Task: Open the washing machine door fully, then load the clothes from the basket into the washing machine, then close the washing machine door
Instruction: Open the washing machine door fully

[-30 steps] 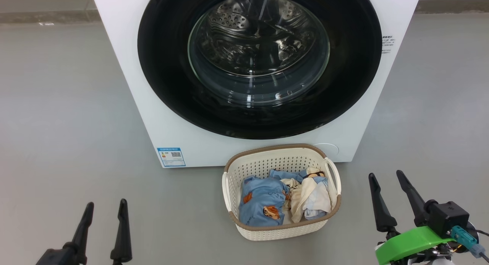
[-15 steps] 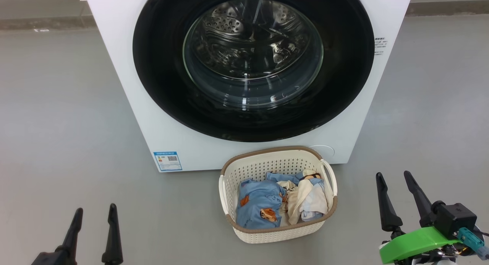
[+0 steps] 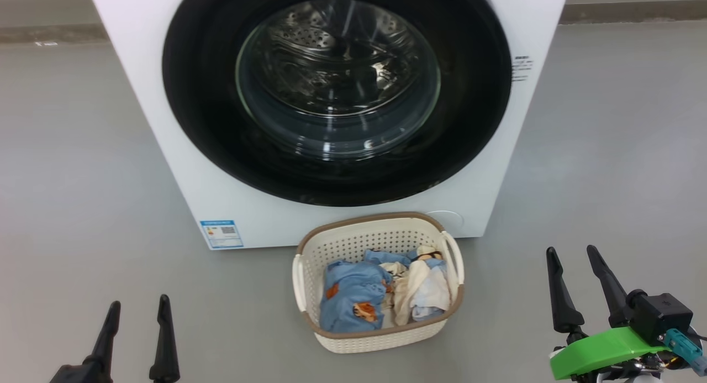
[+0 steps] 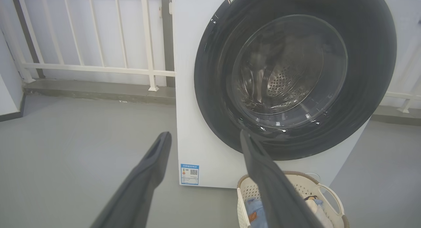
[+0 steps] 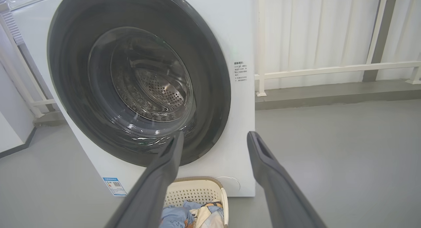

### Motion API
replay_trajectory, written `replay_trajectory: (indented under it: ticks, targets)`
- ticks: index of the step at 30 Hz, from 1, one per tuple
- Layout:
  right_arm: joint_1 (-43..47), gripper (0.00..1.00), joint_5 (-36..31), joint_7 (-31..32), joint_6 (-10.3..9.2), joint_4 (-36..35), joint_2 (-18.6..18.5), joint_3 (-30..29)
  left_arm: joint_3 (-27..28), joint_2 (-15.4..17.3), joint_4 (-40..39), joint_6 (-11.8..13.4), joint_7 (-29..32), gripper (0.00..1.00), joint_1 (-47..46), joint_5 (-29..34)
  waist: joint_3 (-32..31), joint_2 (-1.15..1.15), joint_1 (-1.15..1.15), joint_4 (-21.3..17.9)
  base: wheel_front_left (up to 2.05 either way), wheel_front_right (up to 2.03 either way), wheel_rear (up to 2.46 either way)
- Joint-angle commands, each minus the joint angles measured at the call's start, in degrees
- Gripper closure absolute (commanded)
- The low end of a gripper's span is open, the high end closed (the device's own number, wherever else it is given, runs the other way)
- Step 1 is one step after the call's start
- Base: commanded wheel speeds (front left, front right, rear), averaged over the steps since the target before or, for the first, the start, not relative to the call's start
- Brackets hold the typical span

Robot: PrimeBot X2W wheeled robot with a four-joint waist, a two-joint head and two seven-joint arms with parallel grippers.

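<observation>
On the far left the grey floor lies open from the low kerb at the back wall down to the near edge. The left gripper hangs over it at the lower left, its two dark fingers spread wide with nothing between them, well apart from every object. In the left wrist view a white railing closes off the room behind that stretch. Next comes the washing machine. Its left front corner edge runs down to a small blue label just above the floor. The washing machine door is shut flush against the front, and its black ring reaches almost to both side edges of the cabinet. The steel drum shows through the glass. The basket stands on the floor just in front of the machine's lower edge, below the right half of the door. The clothes are heaped inside it, blue on the left and cream on the right, below its brown rim. To the right of the basket the floor is open again. The right gripper hovers over it at the lower right above a green bracket, fingers wide apart and holding nothing.
</observation>
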Motion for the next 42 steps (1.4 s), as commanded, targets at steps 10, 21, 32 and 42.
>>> replay_trajectory:
  ticks: [10, 21, 32, 42]
  targets:
    - [-0.18, 0.0, -0.34, -0.7, 0.32, -1.75, -0.24, 0.99, 1.73, 0.52, -1.57, 0.04, -0.6, 0.0, -2.4, 0.79, 0.75, 0.0, 0.0, -0.27, 1.23, 1.23, -2.46]
    - [-0.5, 0.0, -0.44, -0.7, 0.32, -1.86, -0.13, 0.61, 0.66, 0.68, -2.73, 0.04, -0.6, 0.0, -2.7, -2.74, 1.13, 0.0, 0.0, -0.33, 1.11, 1.11, -2.23]
    - [-1.83, 0.59, 1.89, -0.7, 0.32, -1.0, -0.08, 1.89, -0.48, 0.9, -2.67, 0.04, -0.6, 0.0, -2.18, -3.79, 0.69, 0.0, 0.0, 0.24, 0.35, 0.35, -0.7]
    - [-7.36, 1.0, 18.04, -0.7, 0.32, -2.03, -0.01, 2.12, -0.77, -0.08, -2.4, 0.04, -0.6, 0.0, -2.03, -4.68, 1.0, 0.0, 0.0, 1.31, 0.0, 0.0, 0.0]
